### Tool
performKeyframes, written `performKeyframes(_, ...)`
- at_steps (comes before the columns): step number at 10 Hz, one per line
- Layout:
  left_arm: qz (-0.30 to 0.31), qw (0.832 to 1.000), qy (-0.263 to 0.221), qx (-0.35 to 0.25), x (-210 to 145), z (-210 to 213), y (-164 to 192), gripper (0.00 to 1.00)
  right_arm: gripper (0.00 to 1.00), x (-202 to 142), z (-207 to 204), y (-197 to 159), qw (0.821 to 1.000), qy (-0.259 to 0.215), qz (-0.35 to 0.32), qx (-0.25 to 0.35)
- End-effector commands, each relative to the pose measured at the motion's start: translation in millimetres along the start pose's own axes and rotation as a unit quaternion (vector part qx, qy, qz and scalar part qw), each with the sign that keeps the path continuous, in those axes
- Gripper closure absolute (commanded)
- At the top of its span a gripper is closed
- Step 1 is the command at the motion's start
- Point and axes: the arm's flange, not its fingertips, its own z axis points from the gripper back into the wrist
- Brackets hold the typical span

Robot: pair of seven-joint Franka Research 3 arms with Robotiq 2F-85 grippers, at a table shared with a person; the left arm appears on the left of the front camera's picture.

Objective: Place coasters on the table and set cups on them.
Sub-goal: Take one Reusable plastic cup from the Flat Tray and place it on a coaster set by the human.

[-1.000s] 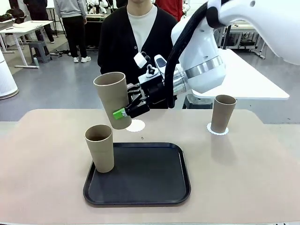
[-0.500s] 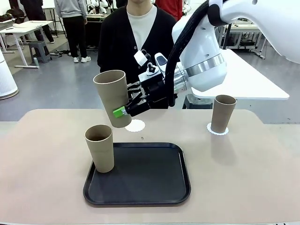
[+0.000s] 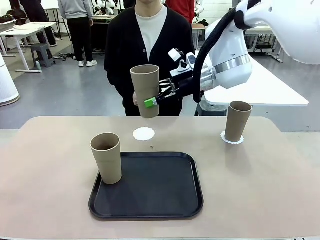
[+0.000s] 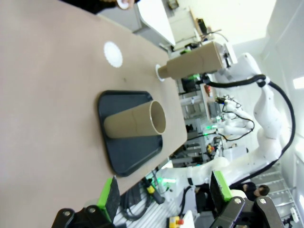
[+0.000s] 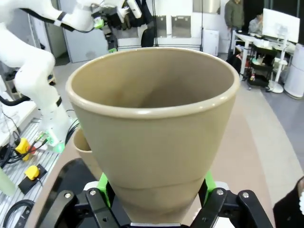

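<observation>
Black tray (image 3: 155, 187) front centre; person (image 3: 122, 50) in black cardigan standing at far side; white table (image 3: 265, 87) behind, right.

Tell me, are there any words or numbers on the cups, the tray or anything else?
None can be read.
The held cup and the two standing cups are plain tan, no print.
The black tray and white coasters bear no label.
Background equipment in the right wrist view: too small and blurred to read.
</observation>
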Motion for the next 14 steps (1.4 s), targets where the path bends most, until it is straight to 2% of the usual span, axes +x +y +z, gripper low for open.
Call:
performKeyframes(1,-0.004,1.0,-0.003,-0.005,0,1,-1,0.0,0.19,2,-17,-47,1.0,0.004,-0.024,0.014)
performKeyframes(4,-0.004,1.0,-0.003,-0.005,0,1,-1,0.0,0.19,-12,-33,-91,1.0,0.0,-0.016,0.025)
performKeyframes(8,-0.004,1.0,-0.003,-0.005,0,1,-1,0.0,0.19,-14,-26,-86,1.0,0.008,-0.002,-0.001)
performKeyframes(9,-0.004,1.0,-0.003,-0.005,0,1,-1,0.0,0.19,-22,-33,-89,1.0,-0.008,-0.004,0.009)
performKeyframes(13,-0.004,1.0,-0.003,-0.005,0,1,-1,0.0,0.19,-22,-34,-90,1.0,-0.009,-0.004,0.008)
performKeyframes(14,-0.004,1.0,-0.003,-0.005,0,1,-1,0.0,0.19,-34,-32,-96,0.999,-0.018,0.016,0.029)
